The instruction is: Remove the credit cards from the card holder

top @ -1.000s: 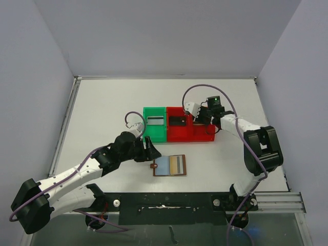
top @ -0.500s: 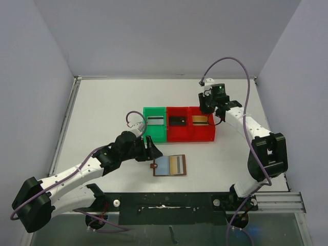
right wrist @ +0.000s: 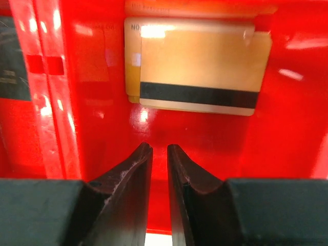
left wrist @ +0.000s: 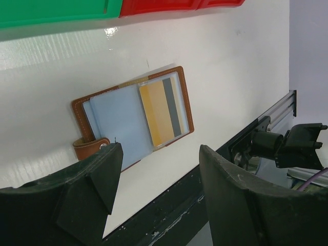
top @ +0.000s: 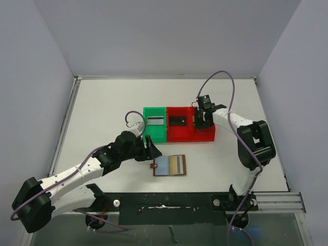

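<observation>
The card holder point(top: 169, 165) lies open on the table, brown leather with a strap. A pale blue card point(left wrist: 120, 120) and an orange card with a grey stripe point(left wrist: 161, 110) sit in its panels. My left gripper point(top: 152, 151) hovers just left of the holder, open and empty point(left wrist: 160, 154). My right gripper point(top: 200, 122) is over the right compartment of the red bin point(top: 189, 137). Its fingers point(right wrist: 160, 148) stand a narrow gap apart with nothing between them. Two tan credit cards point(right wrist: 200, 66) with a black stripe lie on the bin floor just ahead of them.
A green bin point(top: 155, 134) holding a grey card point(top: 155, 121) adjoins the red bin on its left. A black card point(top: 177, 121) lies in the red bin's left compartment. The black rail point(top: 164, 202) runs along the near table edge.
The right arm lifted back away from the bins, then came down again over the right red compartment, its jaws narrowing. The left arm and the card holder have not moved.
</observation>
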Action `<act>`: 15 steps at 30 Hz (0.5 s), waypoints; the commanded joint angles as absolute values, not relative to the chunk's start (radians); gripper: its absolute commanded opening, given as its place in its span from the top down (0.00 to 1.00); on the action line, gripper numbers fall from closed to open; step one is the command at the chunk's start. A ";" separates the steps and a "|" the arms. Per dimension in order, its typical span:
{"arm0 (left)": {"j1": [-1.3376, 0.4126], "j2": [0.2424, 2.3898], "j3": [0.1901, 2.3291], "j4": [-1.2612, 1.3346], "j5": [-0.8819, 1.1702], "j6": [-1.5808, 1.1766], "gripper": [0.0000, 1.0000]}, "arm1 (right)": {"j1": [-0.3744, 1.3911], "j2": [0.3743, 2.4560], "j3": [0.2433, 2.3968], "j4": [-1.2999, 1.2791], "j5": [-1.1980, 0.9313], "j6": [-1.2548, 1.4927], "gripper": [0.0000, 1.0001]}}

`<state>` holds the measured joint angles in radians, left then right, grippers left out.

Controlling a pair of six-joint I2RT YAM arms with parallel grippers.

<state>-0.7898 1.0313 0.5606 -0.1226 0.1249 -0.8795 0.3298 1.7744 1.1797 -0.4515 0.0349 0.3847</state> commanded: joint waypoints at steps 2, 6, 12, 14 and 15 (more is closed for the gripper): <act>-0.781 0.998 0.590 -0.116 0.106 -0.877 0.40 | 0.347 1.789 1.222 -0.457 0.117 0.456 0.79; -0.778 0.996 0.593 -0.119 0.107 -0.876 0.40 | 0.348 1.824 1.234 -0.439 0.128 0.458 0.79; -0.776 1.002 0.598 -0.121 0.107 -0.874 0.40 | 0.344 1.859 1.227 -0.374 0.157 0.452 0.79; -0.776 1.001 0.596 -0.122 0.108 -0.874 0.40 | 0.343 1.862 1.223 -0.350 0.167 0.450 0.78; -0.776 1.002 0.595 -0.121 0.107 -0.874 0.40 | 0.341 1.866 1.223 -0.344 0.169 0.448 0.77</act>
